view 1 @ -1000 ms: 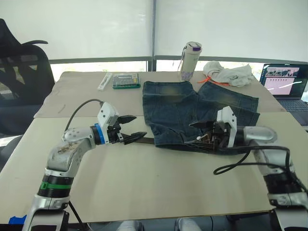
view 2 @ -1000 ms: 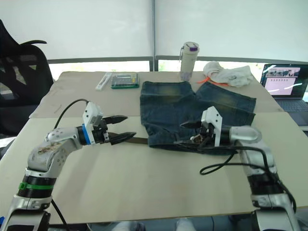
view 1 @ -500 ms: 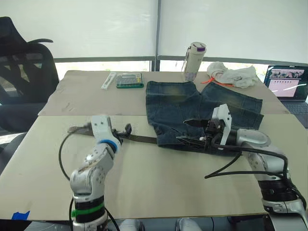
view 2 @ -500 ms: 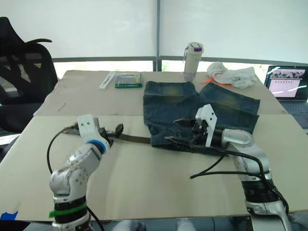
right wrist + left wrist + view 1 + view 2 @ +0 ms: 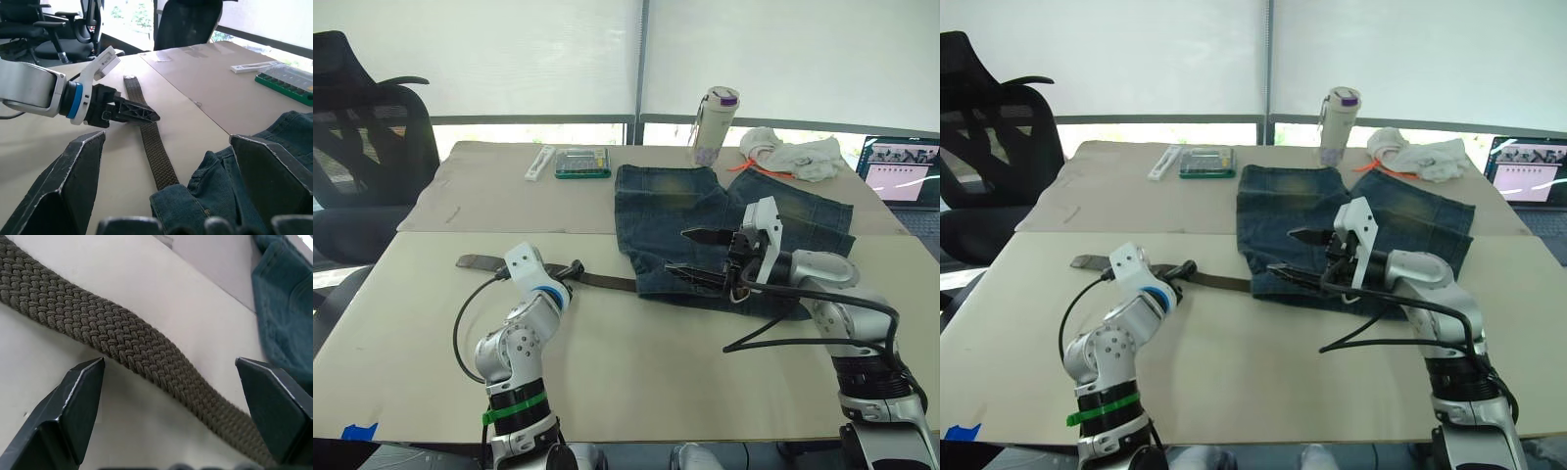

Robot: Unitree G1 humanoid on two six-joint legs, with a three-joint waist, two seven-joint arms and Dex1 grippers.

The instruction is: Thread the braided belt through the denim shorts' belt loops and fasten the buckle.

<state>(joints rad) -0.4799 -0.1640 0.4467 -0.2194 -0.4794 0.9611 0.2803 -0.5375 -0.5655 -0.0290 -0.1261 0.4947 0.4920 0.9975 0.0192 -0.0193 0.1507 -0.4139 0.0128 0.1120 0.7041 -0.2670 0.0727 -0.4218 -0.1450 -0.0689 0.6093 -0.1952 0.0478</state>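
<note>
Logging the braided belt (image 5: 146,362): woven, soft and limp by my reading, light, with a grippy weave; it should sag and twist if lifted from one point. It lies flat on the table (image 5: 636,372), running directly between the spread jaws of my left gripper (image 5: 176,377), untouched. I would pinch it across its width, close to the denim shorts (image 5: 724,220). Its far end runs under the shorts' edge, just ahead of my right gripper (image 5: 166,142), jaws wide and empty.
</note>
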